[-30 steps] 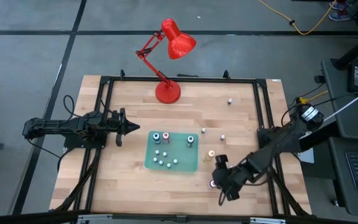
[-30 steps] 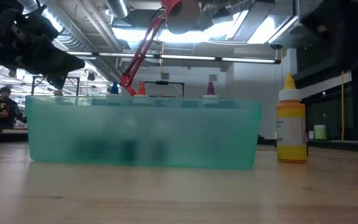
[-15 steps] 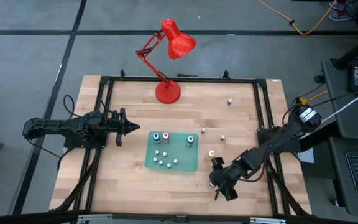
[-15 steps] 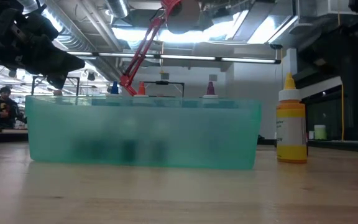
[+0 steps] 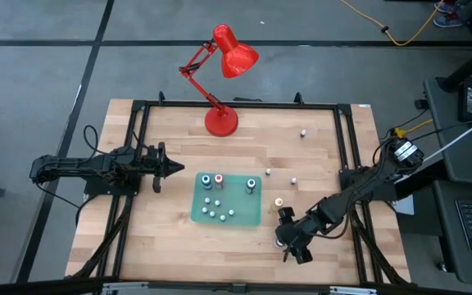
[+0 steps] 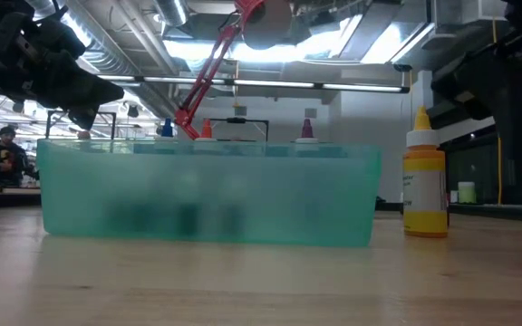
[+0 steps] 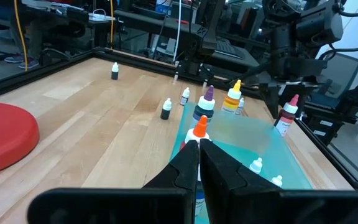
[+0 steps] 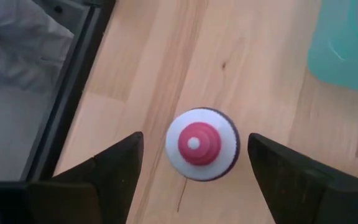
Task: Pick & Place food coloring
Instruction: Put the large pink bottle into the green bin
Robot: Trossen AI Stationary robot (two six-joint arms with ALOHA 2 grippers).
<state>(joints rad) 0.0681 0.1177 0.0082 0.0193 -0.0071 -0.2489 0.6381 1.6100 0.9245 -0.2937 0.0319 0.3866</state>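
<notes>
Right claw (image 8: 194, 155) hangs spread directly over a pink-capped food coloring bottle (image 8: 202, 145) standing on the bench (image 5: 318, 156), not yet gripped. Several bottles already stand in the teal tray (image 5: 248, 215); a yellow bottle (image 6: 424, 186) and strays remain outside. Left claw (image 7: 199, 163) waits, pressed together.

high view: straight down on the whole tabletop (image 5: 179, 238).
low view: tabletop level, close behind the teal tray (image 6: 207, 195).
left wrist view: along the tabletop; shares tray.
right wrist view: close, looking down.
</notes>
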